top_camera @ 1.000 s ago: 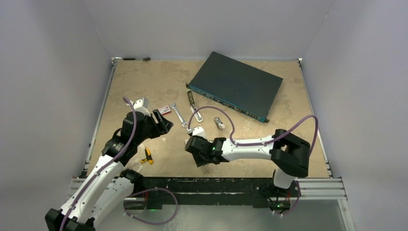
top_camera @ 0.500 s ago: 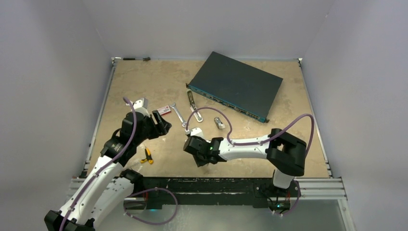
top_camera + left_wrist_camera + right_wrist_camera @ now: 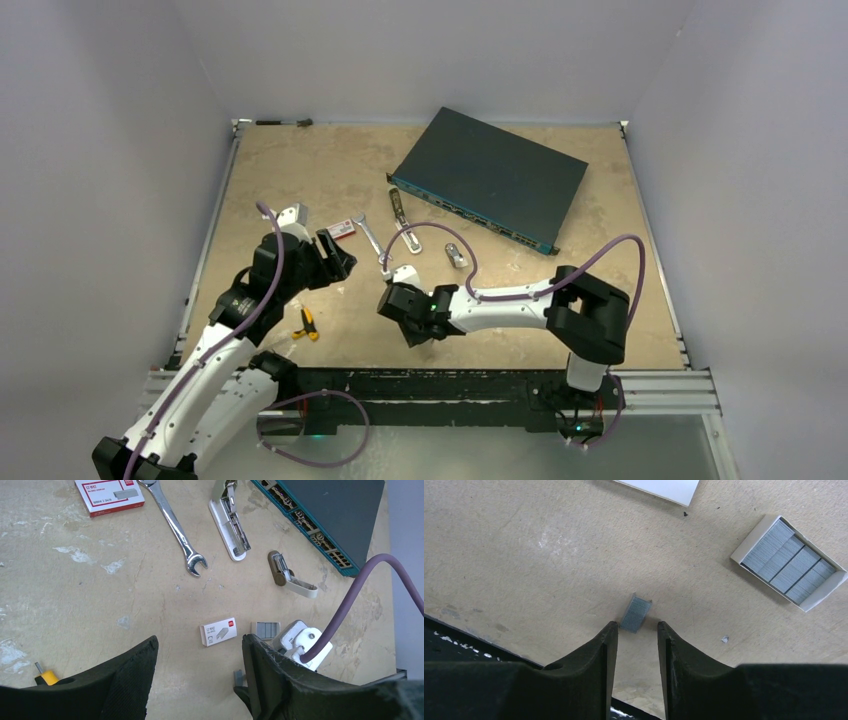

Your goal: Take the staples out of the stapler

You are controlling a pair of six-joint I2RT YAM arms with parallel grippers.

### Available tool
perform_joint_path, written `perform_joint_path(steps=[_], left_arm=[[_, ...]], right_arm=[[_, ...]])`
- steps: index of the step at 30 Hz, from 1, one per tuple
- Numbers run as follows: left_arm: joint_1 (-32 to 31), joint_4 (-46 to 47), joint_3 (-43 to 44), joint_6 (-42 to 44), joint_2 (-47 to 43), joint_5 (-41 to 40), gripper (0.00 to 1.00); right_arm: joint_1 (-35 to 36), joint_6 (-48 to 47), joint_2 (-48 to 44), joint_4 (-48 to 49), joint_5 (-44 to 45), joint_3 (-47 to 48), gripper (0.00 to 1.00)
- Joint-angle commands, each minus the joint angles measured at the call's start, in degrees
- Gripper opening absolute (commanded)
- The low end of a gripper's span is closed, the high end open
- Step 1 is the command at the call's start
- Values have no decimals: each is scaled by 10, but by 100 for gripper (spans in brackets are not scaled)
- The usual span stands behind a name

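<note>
Tan, scuffed table (image 3: 300, 170) boxed in by pale walls, a dark network switch (image 3: 490, 175) angled across the far right. The stapler (image 3: 227, 534) lies hinged open just left of the switch's near corner, beside the silver wrench (image 3: 175, 525) and well apart from both arms. Whether its channel is loaded can't be made out from here. The left gripper (image 3: 200, 640) hovers above the surface with its fingers spread wide and nothing between them. The right gripper (image 3: 637, 624) is down low near the front edge, jaws narrowly apart, with a short loose strip of staples (image 3: 636, 612) lying flat just off its tips, not clamped as far as the wrist view shows. A tray of fresh staples (image 3: 789, 570) sits to the right of it. Here's the danger: that strip is thin and flat on the table, so closing fingers could ride over it, shove it toward the near edge or snap it into pieces. Watch the right arm's purple cable (image 3: 440, 228) too — it loops over the stapler's end, and a sweep could drag the stapler along.
</note>
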Motion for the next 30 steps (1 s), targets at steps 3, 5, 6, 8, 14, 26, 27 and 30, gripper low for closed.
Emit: perform_joint_path(steps=[3, 5, 6, 8, 14, 26, 27, 30], left_arm=[[3, 18, 9, 9, -4, 3, 61], [3, 18, 9, 10, -3, 3, 61], [3, 18, 9, 10, -3, 3, 61], [2, 18, 9, 9, -3, 3, 61], [3, 20, 9, 11, -3, 4, 61], [3, 22, 7, 9, -9, 6, 61], [2, 21, 7, 9, -9, 6, 61], [3, 21, 6, 10, -10, 6, 61]], right_arm=[[3, -2, 9, -29, 18, 25, 38], [3, -2, 15, -25, 18, 30, 37], [3, -2, 19, -24, 18, 33, 37], [3, -4, 26, -21, 18, 37, 36], [3, 2, 36, -24, 18, 46, 35], [3, 25, 5, -33, 33, 31, 9], [3, 26, -5, -30, 32, 28, 10], [-5, 32, -37, -26, 39, 23, 11]])
